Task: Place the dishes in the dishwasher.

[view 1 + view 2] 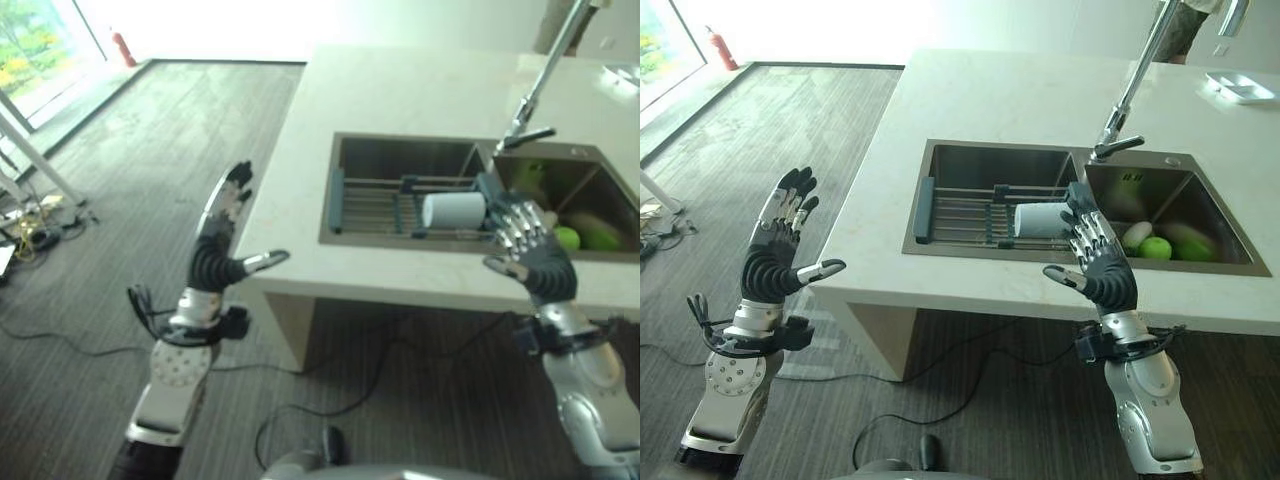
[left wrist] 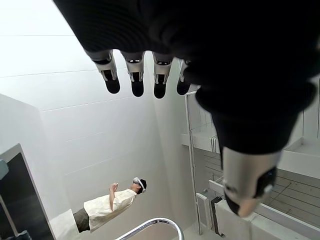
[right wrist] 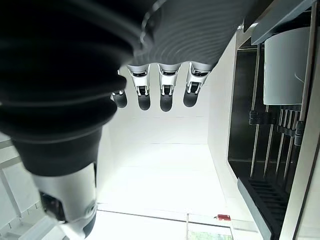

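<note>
A white cup (image 1: 1041, 219) lies on its side on the drying rack (image 1: 970, 212) across the left basin of the sink (image 1: 940, 160); it also shows as a white cylinder (image 3: 286, 65) past my right hand. My right hand (image 1: 1099, 262) is raised at the counter's front edge, just right of the cup, fingers straight and open, holding nothing. My left hand (image 1: 777, 250) is held up over the floor left of the counter, open and empty. Green and pale rounded items (image 1: 1156, 246) lie in the right basin.
A tall faucet (image 1: 1132, 85) rises behind the sink. A white tray (image 1: 1238, 87) sits at the counter's far right. Cables (image 1: 40, 235) and white frame legs stand at the far left on the floor. A person (image 2: 107, 205) stands in the room.
</note>
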Available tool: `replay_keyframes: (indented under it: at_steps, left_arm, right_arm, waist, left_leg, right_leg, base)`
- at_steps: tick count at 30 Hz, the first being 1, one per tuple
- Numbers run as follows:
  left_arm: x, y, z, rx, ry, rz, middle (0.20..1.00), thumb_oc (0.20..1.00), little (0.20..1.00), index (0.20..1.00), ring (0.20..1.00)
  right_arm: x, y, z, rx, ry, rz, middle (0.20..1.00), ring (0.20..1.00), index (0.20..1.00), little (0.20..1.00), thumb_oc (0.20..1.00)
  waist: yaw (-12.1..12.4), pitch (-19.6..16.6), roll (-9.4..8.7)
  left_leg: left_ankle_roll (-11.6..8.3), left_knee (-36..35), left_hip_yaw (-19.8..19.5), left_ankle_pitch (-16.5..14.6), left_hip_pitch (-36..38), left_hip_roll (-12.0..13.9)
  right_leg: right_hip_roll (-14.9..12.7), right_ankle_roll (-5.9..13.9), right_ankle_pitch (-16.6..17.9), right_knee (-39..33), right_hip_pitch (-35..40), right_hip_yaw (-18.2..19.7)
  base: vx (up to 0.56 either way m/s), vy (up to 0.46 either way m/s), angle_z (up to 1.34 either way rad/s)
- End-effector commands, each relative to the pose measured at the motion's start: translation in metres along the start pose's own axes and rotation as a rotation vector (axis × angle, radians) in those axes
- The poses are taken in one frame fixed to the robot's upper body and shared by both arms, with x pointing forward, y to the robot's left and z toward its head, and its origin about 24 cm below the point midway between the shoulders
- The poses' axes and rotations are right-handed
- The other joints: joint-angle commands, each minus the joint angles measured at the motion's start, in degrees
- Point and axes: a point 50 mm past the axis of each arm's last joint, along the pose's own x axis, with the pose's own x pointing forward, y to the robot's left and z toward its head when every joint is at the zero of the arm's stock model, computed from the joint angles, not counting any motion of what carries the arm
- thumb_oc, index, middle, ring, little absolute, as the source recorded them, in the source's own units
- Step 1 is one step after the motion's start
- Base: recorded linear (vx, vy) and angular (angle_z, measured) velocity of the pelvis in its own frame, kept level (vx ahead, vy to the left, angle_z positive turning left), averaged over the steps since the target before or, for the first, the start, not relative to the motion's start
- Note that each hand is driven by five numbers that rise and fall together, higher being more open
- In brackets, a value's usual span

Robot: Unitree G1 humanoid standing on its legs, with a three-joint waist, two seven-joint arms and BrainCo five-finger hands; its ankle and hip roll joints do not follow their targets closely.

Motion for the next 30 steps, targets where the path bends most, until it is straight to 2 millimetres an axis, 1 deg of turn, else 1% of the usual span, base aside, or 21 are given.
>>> replay_keyframes:
  at_steps: [1,3,4,5,6,7,8,9,10,12,13,15,17,19,20,23,25,26,28,29,30]
  left_arm:
    - [0.001,0.002,0.012,0.022,-0.084,-0.022,1.0,1.0,1.0,1.0,1.0]
    - [0.001,0.001,0.012,0.014,-0.08,-0.029,1.0,1.0,1.0,1.0,1.0]
    - [0.0,0.001,0.012,0.01,-0.076,-0.032,1.0,1.0,1.0,1.0,1.0]
    - [-0.001,0.001,0.011,0.008,-0.074,-0.035,1.0,1.0,1.0,1.0,1.0]
    - [-0.001,-0.001,0.012,0.011,-0.081,-0.043,1.0,1.0,1.0,1.0,1.0]
    - [0.001,-0.001,0.012,0.028,-0.087,-0.045,1.0,1.0,1.0,1.0,1.0]
    - [0.003,0.0,0.012,0.05,-0.087,-0.037,1.0,1.0,1.0,1.0,1.0]
    - [0.006,0.0,0.013,0.062,-0.089,-0.033,1.0,1.0,1.0,1.0,1.0]
    - [0.009,0.002,0.013,0.066,-0.092,-0.033,1.0,1.0,1.0,1.0,1.0]
    - [0.015,0.002,0.014,0.046,-0.097,-0.039,1.0,1.0,1.0,1.0,1.0]
    - [0.015,0.002,0.014,0.043,-0.097,-0.041,1.0,1.0,1.0,1.0,1.0]
    - [0.012,0.0,0.016,0.04,-0.089,-0.041,1.0,1.0,1.0,1.0,1.0]
    - [0.01,0.0,0.016,0.04,-0.084,-0.037,1.0,1.0,1.0,1.0,1.0]
    - [0.007,0.002,0.017,0.025,-0.074,-0.026,1.0,1.0,1.0,1.0,1.0]
    - [0.006,0.004,0.017,0.02,-0.073,-0.023,1.0,1.0,1.0,1.0,1.0]
    - [0.005,0.004,0.015,0.005,-0.047,-0.024,1.0,1.0,1.0,1.0,1.0]
    - [0.005,0.006,0.014,-0.028,-0.038,-0.011,1.0,1.0,1.0,1.0,1.0]
    - [0.003,0.008,0.013,-0.084,-0.026,0.009,1.0,1.0,1.0,1.0,1.0]
    - [0.002,0.007,0.012,-0.114,-0.01,0.004,1.0,1.0,1.0,1.0,1.0]
    - [-0.001,0.006,0.012,-0.104,-0.007,-0.013,1.0,1.0,1.0,1.0,1.0]
    - [-0.003,0.007,0.012,-0.118,0.002,-0.016,1.0,1.0,1.0,1.0,1.0]
  right_arm:
    - [0.005,0.002,0.026,-0.018,-0.14,-0.001,1.0,1.0,1.0,1.0,1.0]
    - [0.004,0.003,0.026,-0.018,-0.135,0.005,1.0,1.0,1.0,1.0,1.0]
    - [0.004,0.003,0.025,-0.019,-0.131,0.008,1.0,1.0,1.0,1.0,1.0]
    - [0.004,0.004,0.025,-0.016,-0.128,0.013,1.0,1.0,1.0,1.0,1.0]
    - [0.005,0.007,0.023,-0.006,-0.129,0.03,1.0,1.0,1.0,1.0,1.0]
    - [0.008,0.01,0.022,-0.001,-0.128,0.052,1.0,1.0,1.0,1.0,1.0]
    - [0.011,0.014,0.021,0.011,-0.126,0.077,1.0,1.0,1.0,1.0,1.0]
    - [0.014,0.017,0.019,0.017,-0.124,0.09,1.0,1.0,1.0,1.0,1.0]
    - [0.016,0.017,0.018,0.019,-0.124,0.094,1.0,1.0,1.0,1.0,1.0]
    - [0.017,0.016,0.019,0.019,-0.126,0.094,1.0,1.0,1.0,1.0,1.0]
    - [0.016,0.015,0.019,0.019,-0.126,0.094,1.0,1.0,1.0,1.0,1.0]
    - [0.018,0.017,0.021,0.034,-0.123,0.106,1.0,1.0,1.0,1.0,1.0]
    - [0.019,0.02,0.021,0.042,-0.117,0.119,1.0,1.0,1.0,1.0,1.0]
    - [0.019,0.022,0.019,0.054,-0.107,0.137,1.0,1.0,1.0,1.0,1.0]
    - [0.018,0.022,0.019,0.06,-0.108,0.14,1.0,1.0,1.0,1.0,1.0]
    - [0.016,0.02,0.019,0.056,-0.11,0.132,1.0,1.0,1.0,1.0,1.0]
    - [0.017,0.017,0.022,0.017,-0.118,0.105,1.0,1.0,1.0,1.0,1.0]
    - [0.018,0.017,0.024,-0.013,-0.119,0.099,1.0,1.0,1.0,1.0,1.0]
    - [0.018,0.018,0.022,-0.015,-0.107,0.103,1.0,1.0,1.0,1.0,1.0]
    - [0.016,0.016,0.022,-0.029,-0.101,0.103,1.0,1.0,1.0,1.0,1.0]
    - [0.014,0.012,0.023,-0.031,-0.103,0.095,1.0,1.0,1.0,1.0,1.0]
  waist:
    - [1.17,-4.78,0.04]
    - [1.01,-5.11,-0.36]
    - [1.2,-5.23,-0.75]
    - [1.16,-5.25,-1.15]
    - [0.83,-5.0,-1.24]
    - [0.76,-4.79,-1.31]
    - [1.0,-4.59,-1.06]
    - [1.36,-4.39,-0.92]
    - [1.49,-4.08,-0.81]
    - [1.23,-3.19,-0.49]
    - [1.16,-3.09,-0.49]
    - [0.34,-2.66,-1.06]
    - [-0.07,-2.43,-1.09]
    - [-0.57,-2.12,-1.17]
    - [-1.01,-2.02,-1.13]
    - [-1.47,-2.51,-1.21]
    - [-2.29,-3.13,-0.94]
    - [-2.82,-3.68,-0.15]
    - [-3.41,-3.93,0.5]
    - [-3.64,-4.0,1.12]
    - [-3.68,-3.72,1.58]
  left_leg:
    - [-4.25,-0.03,-3.48,0.14,-3.99,2.16]
    - [-3.85,-0.03,-3.59,-0.3,-3.42,1.89]
    - [-3.68,-0.03,-3.26,-0.52,-3.23,1.58]
    - [-3.4,-0.03,-2.67,-1.05,-2.79,1.35]
    - [-2.89,-0.03,-1.91,-1.62,-2.07,1.68]
    - [-2.88,-0.03,-1.77,-2.64,-1.28,1.91]
    - [-3.08,-0.03,-1.23,-3.16,-0.33,2.73]
    - [-3.37,-0.03,-1.16,-3.5,0.24,3.33]
    - [-3.7,-0.03,-1.41,-3.89,0.79,3.86]
    - [-4.55,-0.03,-2.54,-5.52,2.69,5.43]
    - [-4.58,-0.03,-2.65,-5.76,2.93,5.54]
    - [-5.1,-0.03,-2.68,-8.04,5.03,6.13]
    - [-5.35,-0.03,-2.4,-9.04,6.29,6.72]
    - [-5.5,-0.03,-2.1,-10.18,7.63,7.51]
    - [-5.48,-0.03,-2.2,-10.51,8.03,7.91]
    - [-5.52,-0.03,-2.35,-10.77,7.95,8.61]
    - [-6.33,-0.03,-2.41,-9.65,7.94,9.71]
    - [-7.36,-0.03,-1.87,-9.66,9.22,11.01]
    - [-7.95,-0.03,-1.93,-9.67,10.12,11.65]
    - [-8.63,-0.03,-2.06,-8.99,10.69,12.03]
    - [-9.34,1.96,-1.97,-6.95,9.84,12.74]
  right_leg:
    - [2.43,0.9,6.93,0.39,-3.65,-4.21]
    - [2.37,1.4,7.26,3.58,-4.75,-3.96]
    - [2.08,2.07,8.06,5.34,-5.16,-5.13]
    - [1.57,3.0,9.27,8.56,-6.17,-6.49]
    - [1.77,4.44,11.44,14.79,-10.06,-7.99]
    - [1.19,5.45,11.93,17.7,-12.39,-9.9]
    - [-0.86,5.81,11.72,18.15,-14.09,-13.11]
    - [-2.85,5.8,11.8,17.07,-14.65,-15.25]
    - [-4.36,5.62,11.85,15.67,-14.76,-16.42]
    - [-8.19,5.46,13.02,9.88,-14.87,-17.13]
    - [-8.56,5.54,13.39,9.18,-14.77,-17.08]
    - [-12.11,7.08,19.16,4.29,-16.67,-16.38]
    - [-12.76,7.72,20.67,2.04,-18.07,-16.8]
    - [-12.53,8.03,22.1,-0.45,-19.97,-18.02]
    - [-12.33,7.9,22.58,-0.25,-20.94,-17.57]
    - [-11.01,7.63,20.37,-1.27,-19.12,-16.53]
    - [-10.07,7.15,19.25,-1.61,-18.86,-15.15]
    - [-9.0,6.09,18.43,-2.4,-17.9,-14.99]
    - [-7.67,5.13,17.71,-2.27,-17.37,-13.79]
    - [-6.64,4.43,17.17,-2.28,-16.58,-13.14]
    - [-5.86,3.77,16.72,-2.44,-15.78,-12.73]
  base:
    - [0.07,0.116,-0.03]
    - [0.1,0.134,-0.05]
    - [0.07,0.108,-0.08]
    - [0.07,0.165,-0.17]
    - [0.09,0.156,-0.34]
    - [0.07,0.108,-0.35]
    - [0.05,-0.008,-0.35]
    - [0.02,-0.089,-0.64]
    - [0.05,-0.172,-0.96]
    - [0.1,-0.222,-0.51]
    - [0.12,-0.224,0.3]
    - [0.14,-0.247,0.31]
    - [0.15,-0.225,0.1]
    - [0.19,-0.355,-0.08]
    - [0.17,-0.406,-0.08]
    - [0.13,-0.373,0.19]
    - [0.16,-0.447,0.25]
    - [0.21,-0.432,0.0]
    - [0.19,-0.411,0.06]
    - [0.18,-0.409,0.07]
    - [0.13,-0.353,0.07]
